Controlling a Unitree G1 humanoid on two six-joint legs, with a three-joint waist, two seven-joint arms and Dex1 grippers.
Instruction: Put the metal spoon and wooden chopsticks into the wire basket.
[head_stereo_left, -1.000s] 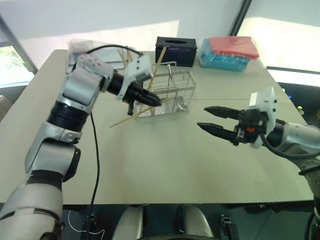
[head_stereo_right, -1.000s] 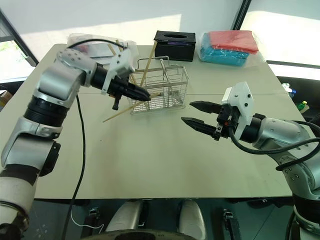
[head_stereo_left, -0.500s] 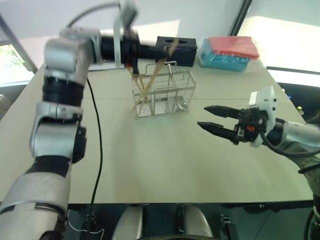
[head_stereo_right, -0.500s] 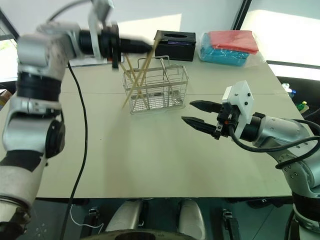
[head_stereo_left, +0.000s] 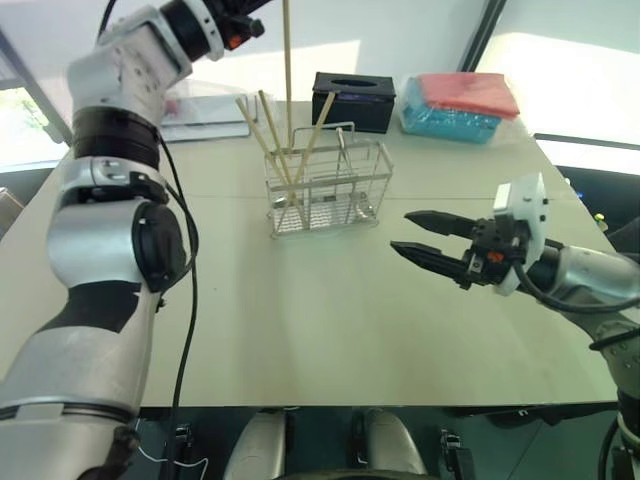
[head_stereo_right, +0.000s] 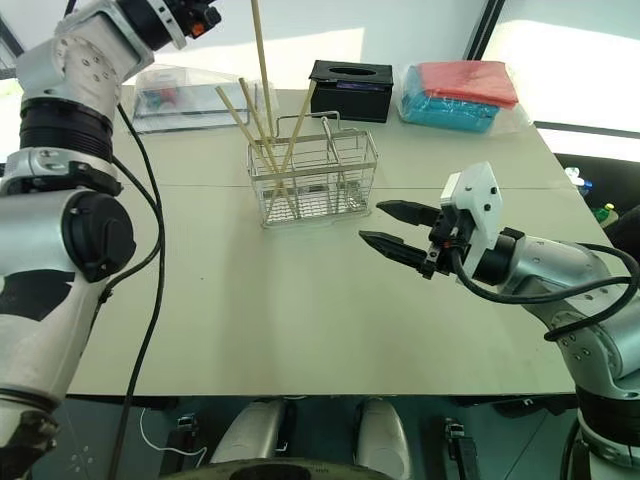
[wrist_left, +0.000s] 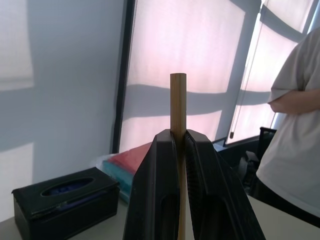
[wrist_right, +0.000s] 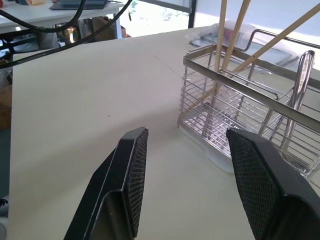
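The left gripper pinches a chopstick upright over the basket (tip apparently inside); released off-line, it could topple out. The right gripper hangs open.

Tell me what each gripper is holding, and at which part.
The left gripper pinches one wooden chopstick near its upper end, held upright above the wire basket. The right gripper is open, holding nothing.

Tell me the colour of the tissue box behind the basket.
Black, with a dark oval slot on top. The tissue box shows best in the left wrist view.
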